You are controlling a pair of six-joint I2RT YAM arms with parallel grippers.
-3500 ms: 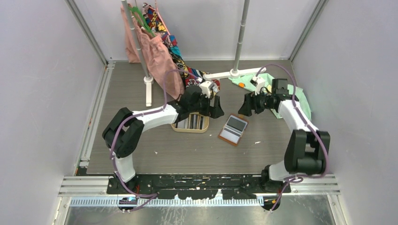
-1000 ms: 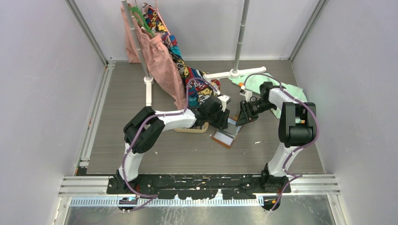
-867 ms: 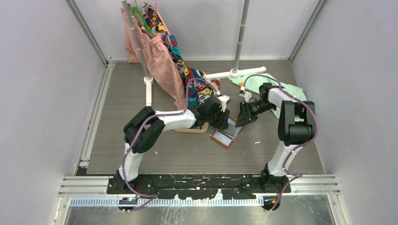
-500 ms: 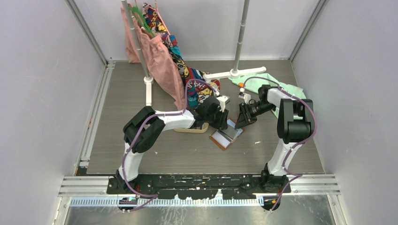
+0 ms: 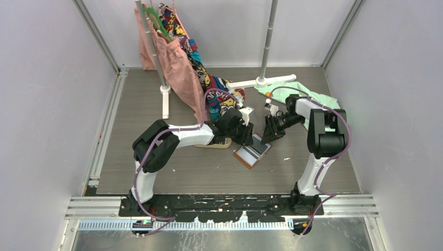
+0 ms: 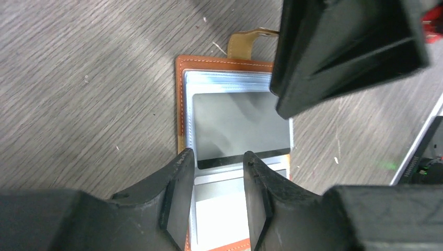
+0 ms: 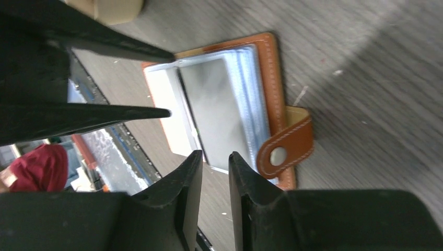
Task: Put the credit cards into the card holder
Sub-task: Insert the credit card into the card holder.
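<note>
The card holder (image 5: 251, 155) lies open on the table, tan leather with clear sleeves (image 6: 180, 99) (image 7: 272, 68). Its snap tab (image 7: 284, 147) points toward the right arm. A grey credit card with a black stripe (image 6: 240, 123) (image 7: 214, 104) lies flat on the top sleeve; whether it is inside the sleeve I cannot tell. My left gripper (image 6: 217, 157) (image 5: 247, 138) hovers open over the holder's fold, nothing between its fingers. My right gripper (image 7: 215, 155) (image 5: 267, 135) hangs at the holder's opposite edge, its jaws a narrow gap apart and empty.
An oval wooden tray (image 5: 210, 145) sits just left of the holder, mostly under the left arm. Behind stand a clothes rack with pink and patterned garments (image 5: 180, 68), a white pole base (image 5: 261, 81) and a green cloth (image 5: 292, 93).
The left gripper has drawn back a little to the left, uncovering more of the card holder, and its jaws have narrowed a lot. The right gripper has edged closer to the holder.
</note>
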